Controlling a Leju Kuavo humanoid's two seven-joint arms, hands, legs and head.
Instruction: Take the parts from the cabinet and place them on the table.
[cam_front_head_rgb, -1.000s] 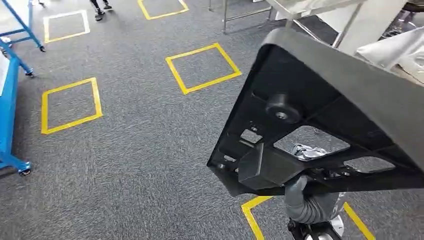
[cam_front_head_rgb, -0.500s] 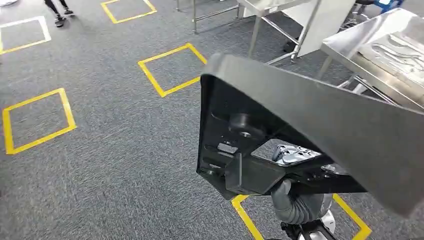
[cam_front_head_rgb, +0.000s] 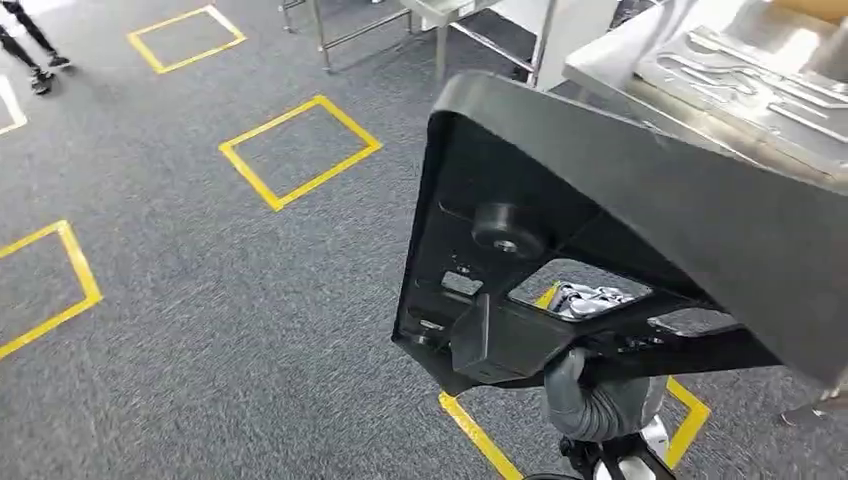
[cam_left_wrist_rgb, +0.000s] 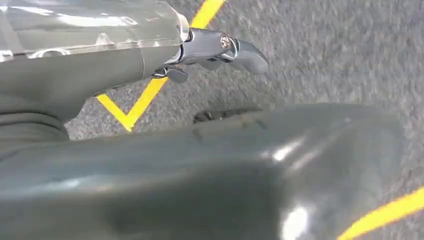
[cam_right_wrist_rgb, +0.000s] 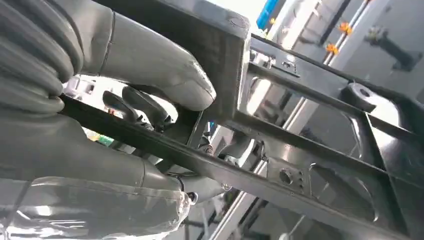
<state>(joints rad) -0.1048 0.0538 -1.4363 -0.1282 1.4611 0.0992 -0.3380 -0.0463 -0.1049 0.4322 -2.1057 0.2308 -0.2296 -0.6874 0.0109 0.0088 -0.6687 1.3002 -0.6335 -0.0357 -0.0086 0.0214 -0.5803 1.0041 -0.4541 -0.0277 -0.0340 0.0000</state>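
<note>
A large black plastic part (cam_front_head_rgb: 600, 190), a ribbed frame with openings, fills the right half of the head view, tilted up in front of me. My right hand (cam_front_head_rgb: 595, 395) grips it from below at its lower edge. In the right wrist view the thick grey thumb (cam_right_wrist_rgb: 165, 75) presses on a bar of the black part (cam_right_wrist_rgb: 320, 145), with the darker fingers curled behind it. My left hand (cam_left_wrist_rgb: 220, 47) hangs over the carpet and holds nothing, its fingers stretched out. A steel table (cam_front_head_rgb: 610, 70) stands at the upper right, just beyond the part.
Flat metal pieces (cam_front_head_rgb: 740, 75) lie on the steel table. Yellow tape squares (cam_front_head_rgb: 300, 150) mark the grey carpet, one (cam_front_head_rgb: 480, 430) right below my right hand. Steel frame legs (cam_front_head_rgb: 350, 30) stand at the top. A person's feet (cam_front_head_rgb: 30, 45) are at the far upper left.
The whole view has swung: the floor squares slid left and the steel table came closer at the upper right. The black part stays in my right hand.
</note>
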